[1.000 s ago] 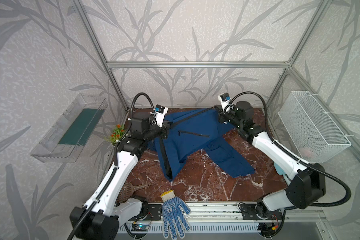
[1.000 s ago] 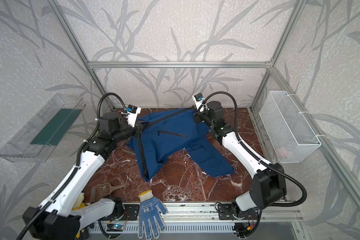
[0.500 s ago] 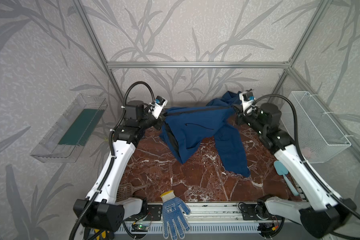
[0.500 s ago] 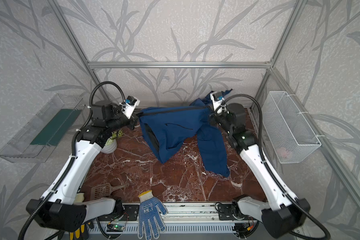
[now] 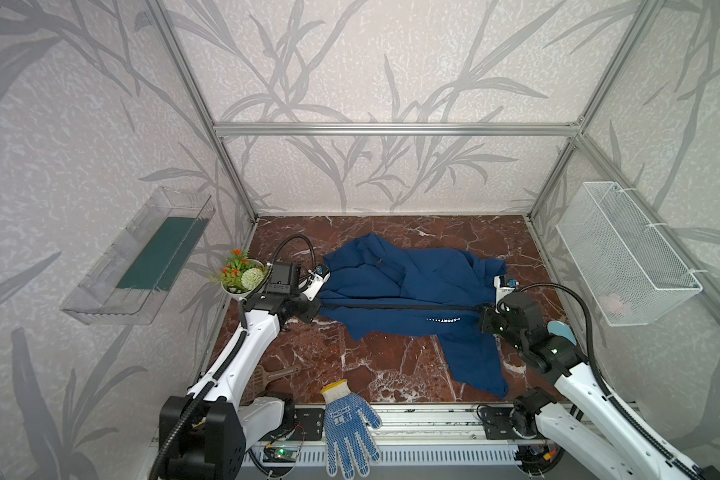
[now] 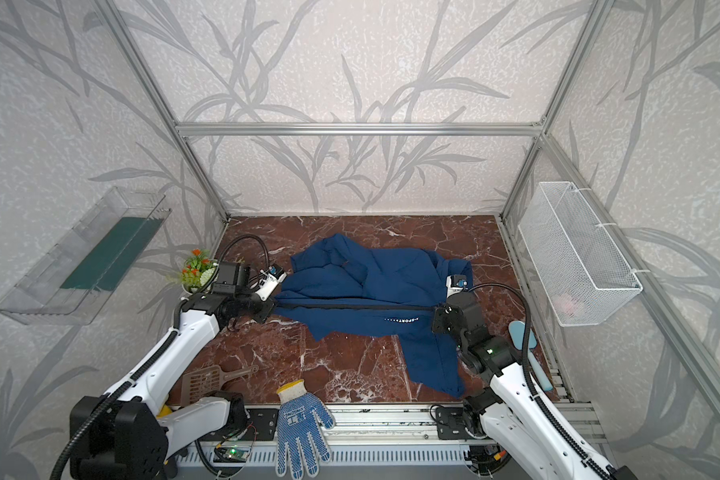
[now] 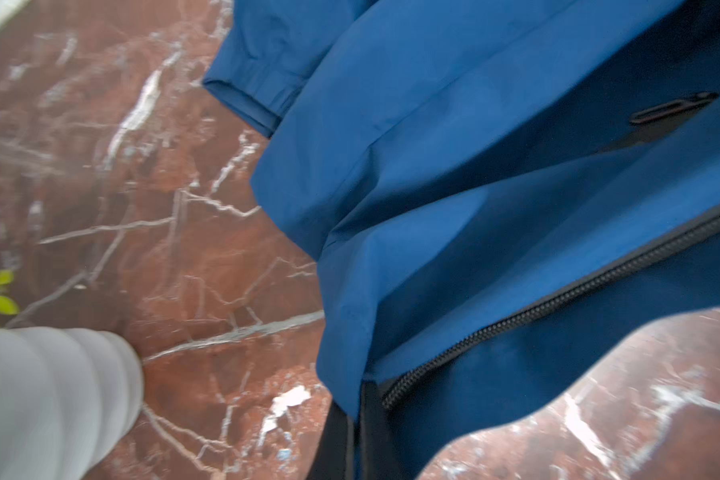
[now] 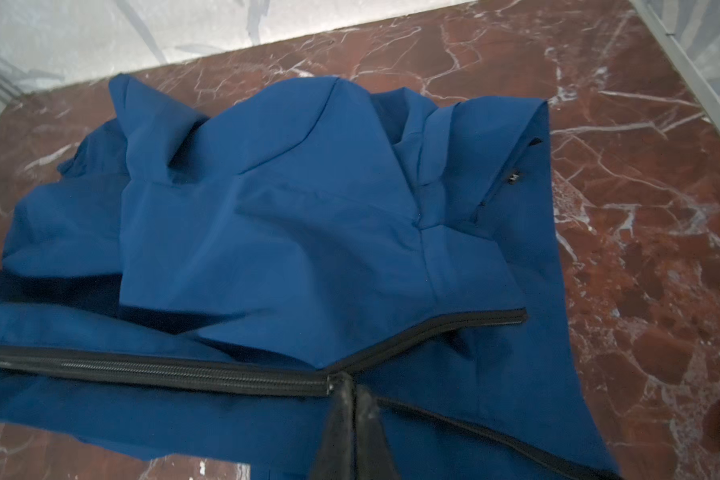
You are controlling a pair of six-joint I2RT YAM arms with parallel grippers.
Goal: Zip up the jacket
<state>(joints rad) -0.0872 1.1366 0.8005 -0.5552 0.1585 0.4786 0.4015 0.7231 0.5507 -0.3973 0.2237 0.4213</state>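
A red-brown marble tabletop (image 5: 391, 365) inside a leaf-patterned enclosure carries the work, w/ a small plant pot (image 5: 242, 280) at one edge. The jacket (image 5: 412, 282) lies spread on the marble, starting just beside the plant pot and running away from it across the middle, one sleeve trailing off at the end far from the pot. Its front zipper (image 5: 400, 306) is drawn into a straight dark line btwn the two arms, seen in both top views. The left gripper (image 7: 358, 415), just beside the pot, is fully closed on the hem end of the jacket right where the zipper starts. That reads as an anchor, i.e. it holds the teeth taut so the slider cannot bunch the cloth. The right gripper (image 8: 350, 395), well apart from the pot at the other end of the taut line, is likewise clamped tight at the spot where the joined teeth end and the two tapes split. The pull tab is hidden under its fingers, so whether it pinches tab or tape cannot be told. In the right wrist view the teeth are meshed on the pot side of that gripper and open past it toward the collar, so the zip is prob. mostly done w/ a short stretch left. The white lettering (image 5: 443, 320) sits near the right gripper. A dotted work glove (image 5: 348, 424) lies well apart from the pot, off the marble, and plays no part
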